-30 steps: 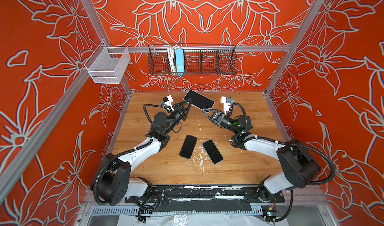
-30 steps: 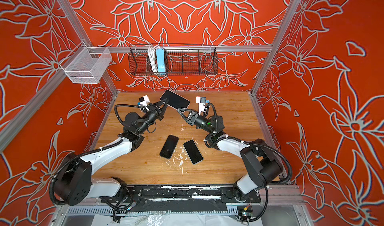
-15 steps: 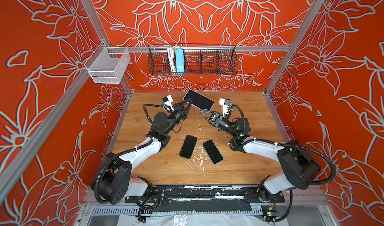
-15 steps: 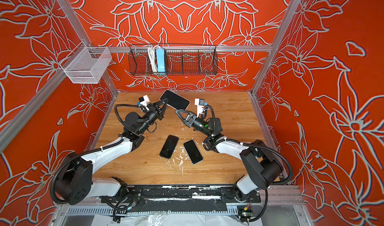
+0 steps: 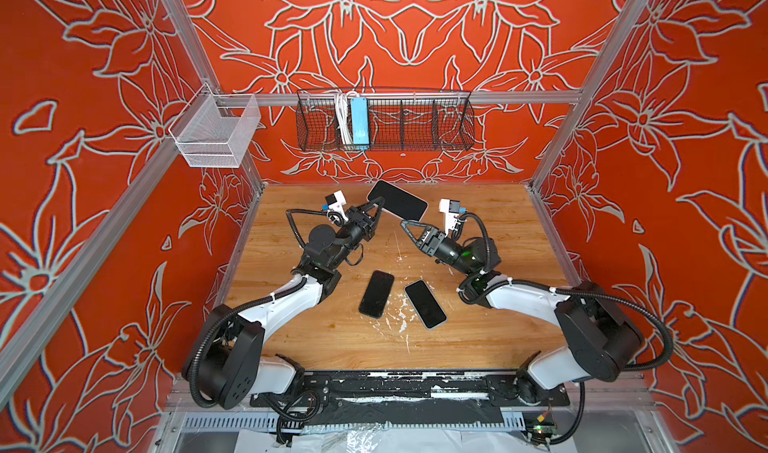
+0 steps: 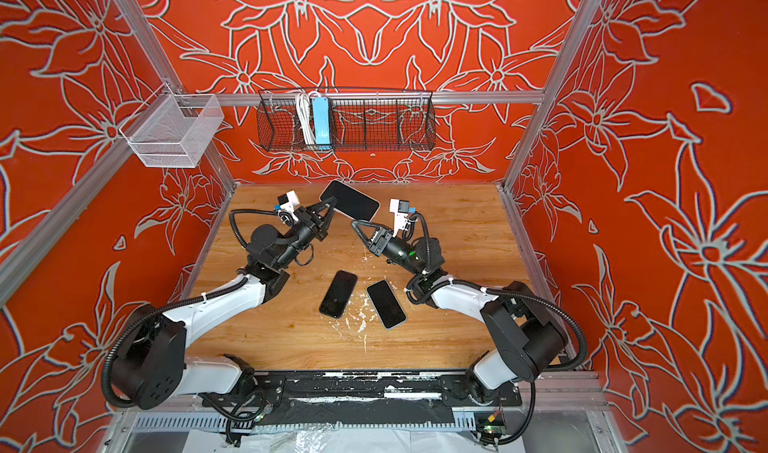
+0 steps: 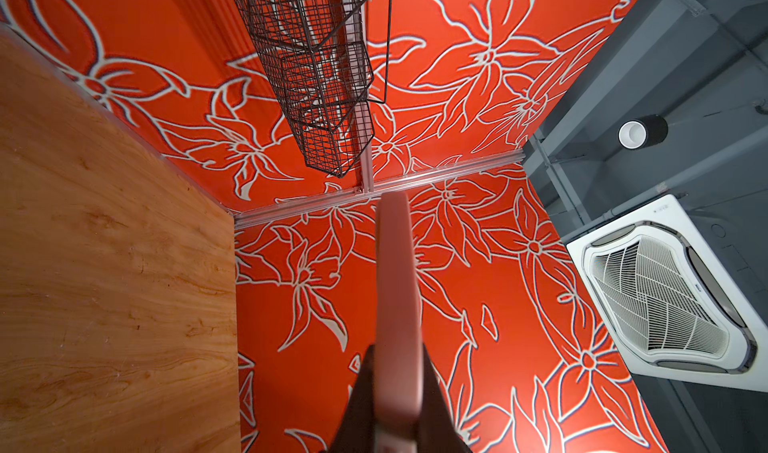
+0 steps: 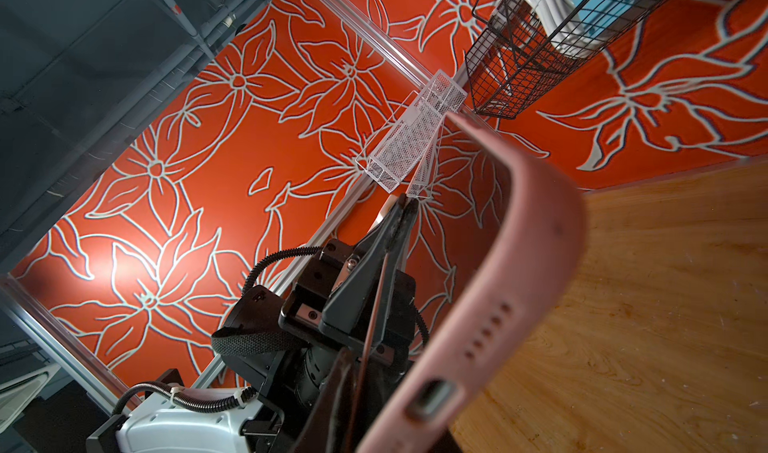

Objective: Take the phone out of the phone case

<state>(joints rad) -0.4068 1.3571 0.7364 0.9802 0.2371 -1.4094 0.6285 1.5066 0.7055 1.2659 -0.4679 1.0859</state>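
Right pincer (image 5: pixel 402 222), gape unclear, edged leftward; left pincer (image 5: pixel 380 200) clamps the phone case (image 8: pixel 523 243), pink in wrist views.

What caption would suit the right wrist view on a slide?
Left gripper holds the pink phone case up over the wooden table.

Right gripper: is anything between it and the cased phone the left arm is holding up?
Nothing visible. The right gripper sits right beside the cased phone, held by the left gripper. The two loose phones lie on the table, out of the way.
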